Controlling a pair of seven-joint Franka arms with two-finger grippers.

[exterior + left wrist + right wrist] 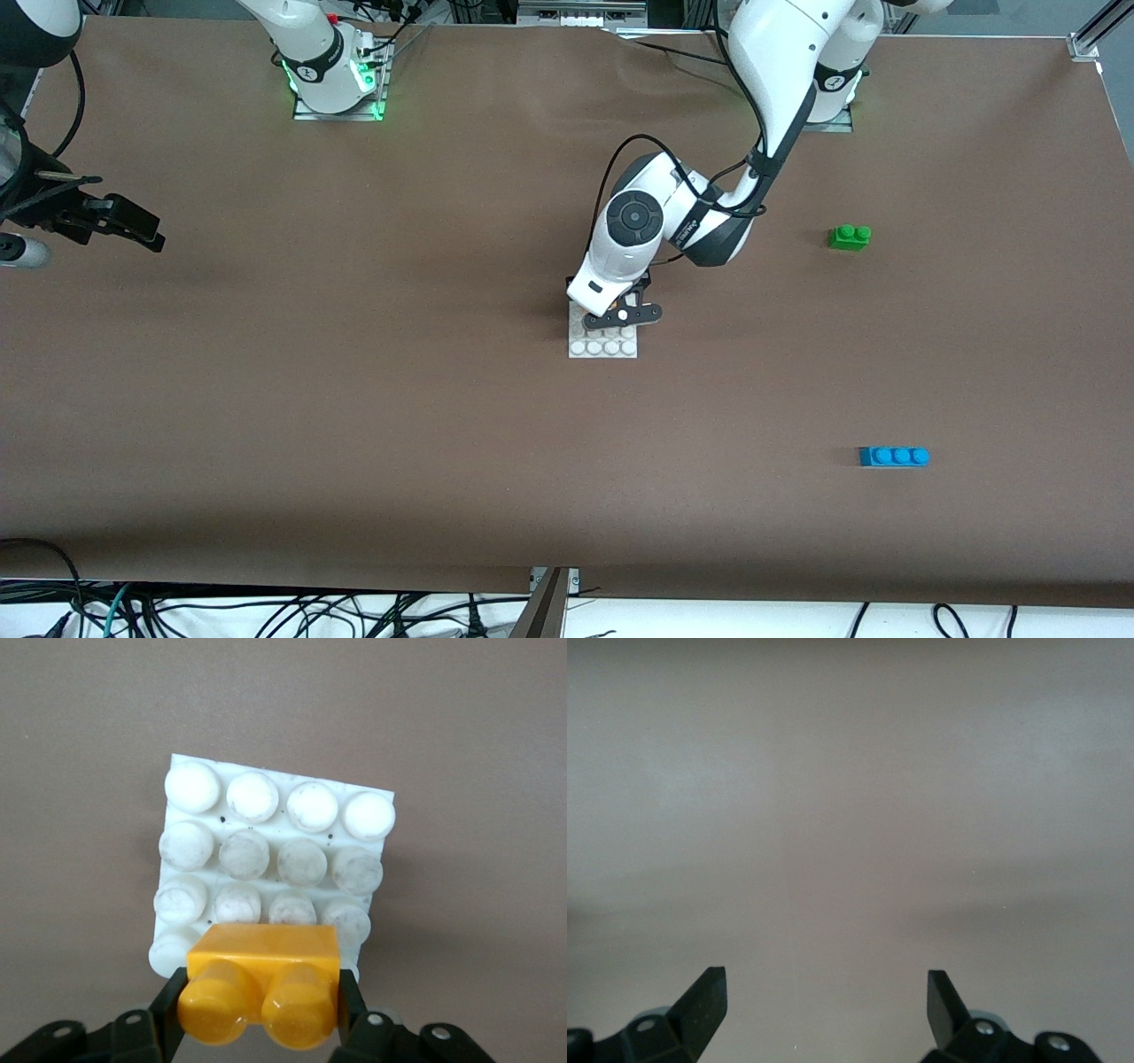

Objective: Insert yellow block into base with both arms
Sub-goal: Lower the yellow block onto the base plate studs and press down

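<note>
Left wrist view: yellow block (263, 985) pinched between the fingers (168, 1010) of the left gripper (259, 1014), shut on its two short side walls, studs facing the camera, held over the edge row of the base (275, 864) and perhaps touching it; seating not certain. Front view: left gripper (623, 312) low over the base (602, 341) at mid surface, block nearly hidden under the hand. Right gripper (826, 997) waiting over bare surface (354, 425) at the right arm's end, fingers spread wide, holding nothing.

Handling, as judged: light, stiff, smooth plastic, likely slippery under a skewed squeeze; best gripped on the flat side walls, below the studs. Base light too, apt to slide or tip under a press.

Looks: small orange-yellow brick, glossy, two round studs. Base: white square plate, four-by-four studs, scuffed and smudged.
</note>
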